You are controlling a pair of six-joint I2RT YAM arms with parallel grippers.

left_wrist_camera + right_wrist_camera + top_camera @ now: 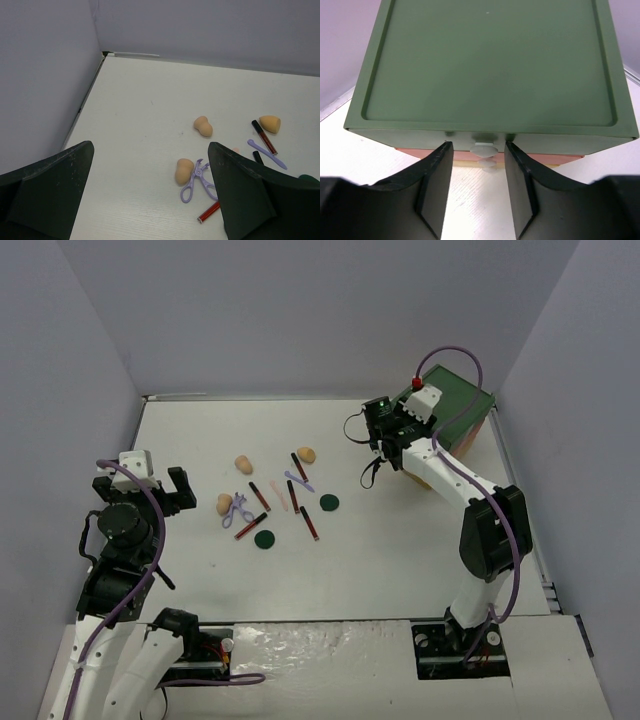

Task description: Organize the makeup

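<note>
White table (400, 560), right end effector (479, 146) around drawer knob (484, 148)

You have the lilac scissor-like tool (238, 510) lying flat, with a tan sponge (224, 504) just beside its left. Two more sponges (243, 462) sit behind it. To its right, the dark red sticks (309, 523), pink stick (282, 497) and two green discs (329, 502) lie scattered.

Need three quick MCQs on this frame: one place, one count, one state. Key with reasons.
1. Where does the drawer chest sit? A near left B centre C far right
2. How many tan sponges lie out? A two B three C five
3. The left end effector is: A open, empty B shut on a sponge C shut on a disc

Key: 1 C, top view shows it back right; 2 B, three countable from above; 3 A, jaws wide apart, nothing between.
</note>
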